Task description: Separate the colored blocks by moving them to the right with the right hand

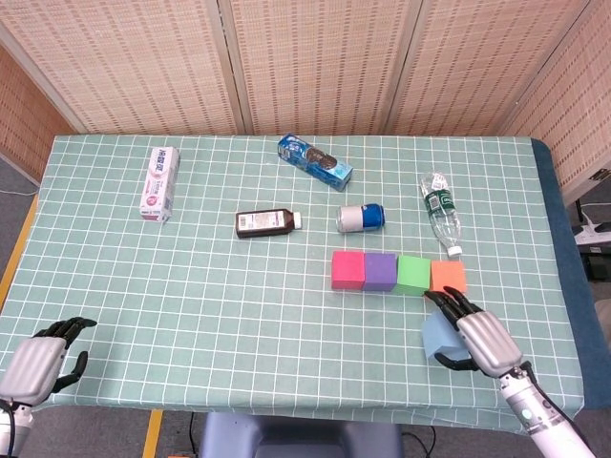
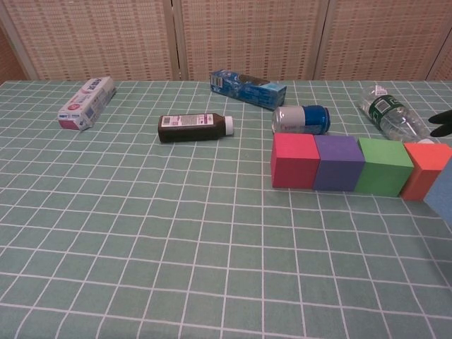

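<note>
A: What is seen nearest the robot?

B: The right hand (image 1: 474, 340) is seen at the worktop's (image 1: 191, 286) near right edge, closed around a blue block (image 1: 437, 334), with its fingertips reaching toward the orange block (image 1: 448, 276). In the chest view only a blue corner (image 2: 442, 198) and dark fingertips are caught at the frame's right edge. The left hand (image 1: 38, 361) is held off the near left corner, empty, with the fingers spread a little.

A: And where are the other blocks found?

B: A row of 4 is laid just beyond the right hand: pink block (image 1: 347, 269), purple block (image 1: 380, 271), green block (image 1: 413, 274) and the orange one, each touching its neighbour. Separation is judged to be only begun.

A: How are they expected to handle?

B: They are judged to be light and rigid, perhaps foam, with matte faces that should not slip. A hold is best taken across 2 opposite flat sides; the orange block's right face is free, but its left face is pressed against the green one, so a grasp front to back is suggested.

A: What lies farther off?

B: A can (image 1: 361, 218), a water bottle (image 1: 441, 213) and a dark bottle (image 1: 268, 222) are laid on their sides, then a toothpaste box (image 1: 160, 182), and a blue cookie pack (image 1: 315, 161) farthest.
</note>
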Motion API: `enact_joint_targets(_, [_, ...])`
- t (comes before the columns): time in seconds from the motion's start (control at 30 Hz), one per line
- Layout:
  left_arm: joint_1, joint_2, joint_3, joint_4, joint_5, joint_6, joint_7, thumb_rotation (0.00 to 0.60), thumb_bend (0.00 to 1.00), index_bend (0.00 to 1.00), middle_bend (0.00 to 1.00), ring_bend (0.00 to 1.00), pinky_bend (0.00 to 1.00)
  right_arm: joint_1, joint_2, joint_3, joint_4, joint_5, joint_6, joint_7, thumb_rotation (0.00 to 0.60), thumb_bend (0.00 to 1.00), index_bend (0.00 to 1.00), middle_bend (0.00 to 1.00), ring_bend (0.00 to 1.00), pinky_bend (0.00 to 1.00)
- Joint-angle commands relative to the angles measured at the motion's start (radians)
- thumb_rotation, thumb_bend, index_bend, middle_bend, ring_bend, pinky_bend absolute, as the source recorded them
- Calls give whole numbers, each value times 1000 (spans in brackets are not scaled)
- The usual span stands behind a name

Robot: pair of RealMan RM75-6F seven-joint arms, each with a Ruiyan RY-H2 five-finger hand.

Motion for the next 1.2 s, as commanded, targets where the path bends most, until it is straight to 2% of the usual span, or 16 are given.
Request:
enact_joint_targets(0.03, [0,0,0,0,1,1,0,600,527,268,261,267,437,7,3,2,6,11,-37,7,600,111,2,71,13,273])
enact_joint_targets(0.23, [0,-1,0,1,2,2,0,600,528,268,261,267,437,20,23,-10,0,6,-83,12,600,69,0,0,0,116])
enact_joint_targets(0.43, [1,-1,1,0,2,3,2,600,527,268,261,267,437,21,37,-11,1,-11,-84,28,600,8,0,0,0,53])
enact_joint_targets(0.53, [0,-1,1,0,3,1,4,600,526,268,261,267,437,3,10,13,28,-1,-38,-16,600,5,0,0,0,47])
enact_joint_targets(0.63, [-1,-2,2,0,4,0,6,600,526,268,261,267,437,-20,-51,61,87,20,39,-80,600,5,0,0,0,47])
enact_joint_targets(0.77, [-2,-2,3,-1,4,-2,9,600,526,268,261,267,437,-19,-104,128,150,99,59,-116,600,5,0,0,0,47])
enact_joint_targets(0.93, [-2,-3,3,-1,3,-2,9,600,528,268,262,267,437,31,-151,212,234,269,-48,-142,600,6,0,0,0,47])
enact_joint_targets(1.03, [-3,-3,3,-1,1,-5,10,600,526,268,262,267,436,63,-176,231,282,340,-132,-144,600,5,0,0,0,47])
enact_joint_targets(1.2, [-3,-3,3,-1,-1,-6,10,600,528,268,262,267,437,109,-226,244,358,380,-226,-111,600,5,0,2,0,47])
